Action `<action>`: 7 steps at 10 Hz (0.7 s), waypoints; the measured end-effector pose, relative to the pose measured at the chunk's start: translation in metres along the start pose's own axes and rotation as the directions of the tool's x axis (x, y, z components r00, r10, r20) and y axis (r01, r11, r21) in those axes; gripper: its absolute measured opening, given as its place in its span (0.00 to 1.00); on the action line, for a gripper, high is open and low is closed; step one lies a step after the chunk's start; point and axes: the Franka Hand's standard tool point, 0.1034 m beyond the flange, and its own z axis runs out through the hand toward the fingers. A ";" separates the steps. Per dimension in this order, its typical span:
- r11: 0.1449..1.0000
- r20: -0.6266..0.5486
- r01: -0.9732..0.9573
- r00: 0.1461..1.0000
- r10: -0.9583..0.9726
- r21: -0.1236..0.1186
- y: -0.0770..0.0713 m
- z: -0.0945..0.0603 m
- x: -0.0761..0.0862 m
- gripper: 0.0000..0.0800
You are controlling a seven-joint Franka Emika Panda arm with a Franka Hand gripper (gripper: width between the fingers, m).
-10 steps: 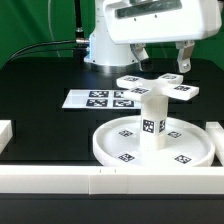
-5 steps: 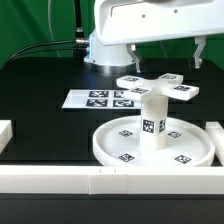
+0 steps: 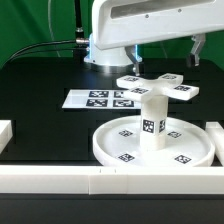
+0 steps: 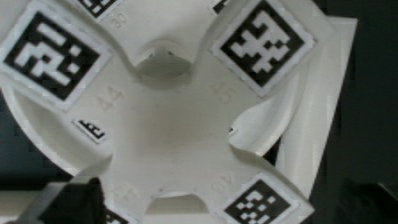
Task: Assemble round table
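Observation:
The large rimmed round disc [image 3: 110, 143] lies near the front of the table. The short cylinder leg [image 3: 152, 120] stands upright at its middle. The cross-shaped foot [image 3: 158, 86] lies flat on top of the leg. It fills the wrist view [image 4: 178, 110], tags up. My gripper [image 3: 166, 54] hangs above the foot, open and empty, its fingers spread wide on either side. In the wrist view the gripper [image 4: 210, 212] shows two dark fingers [image 4: 71, 200], at the picture's bottom corners.
The marker board [image 3: 97, 99] lies flat on the exterior view's left of the foot. White border rails run along the front [image 3: 100, 181], the left [image 3: 5, 133] and the right [image 3: 215, 135]. The arm's base [image 3: 105, 48] stands at the back.
My hand has barely moved above the foot. The foot, leg and disc have not moved.

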 end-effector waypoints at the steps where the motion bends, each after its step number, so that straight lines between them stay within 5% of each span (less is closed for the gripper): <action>1: 0.995 0.001 0.103 0.995 -0.103 -0.003 0.000 -0.001 0.001 0.81; 7: 0.882 0.012 0.472 0.882 -0.472 -0.016 0.004 -0.001 0.001 0.81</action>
